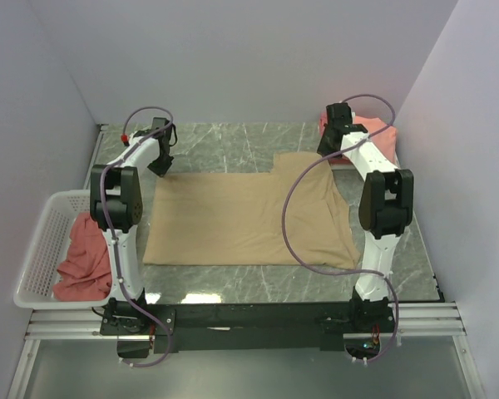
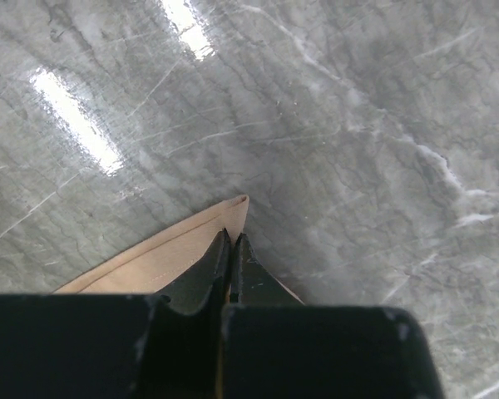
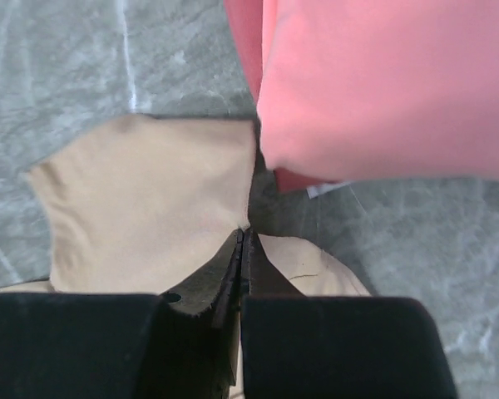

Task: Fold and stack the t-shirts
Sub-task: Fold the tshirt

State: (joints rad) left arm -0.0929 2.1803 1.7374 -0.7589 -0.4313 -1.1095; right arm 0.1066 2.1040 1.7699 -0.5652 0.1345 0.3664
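Tan t-shirt (image 1: 249, 218) lies spread flat in the middle of the grey marble table (image 1: 224, 145), hem toward the left.

Left pincer (image 2: 233, 241): jaws pressed together on the shirt's far-left corner (tip of cloth pokes out past the fingertips).

Right pincer (image 3: 243, 237): jaws closed, pinching tan cloth at the far-right corner, just beside the folded salmon-pink t-shirt (image 3: 382, 83).

White mesh basket (image 1: 41, 241) at the table's left edge holds a crumpled dusty red t-shirt (image 1: 83, 258).

Grey marble worktop (image 1: 224, 143), pretty glossy. Tan t-shirt (image 1: 233, 220) spread flat mid-worktop, folded pink t-shirt (image 1: 381, 137) in far right corner, white mesh basket (image 1: 37, 249) at left edge.
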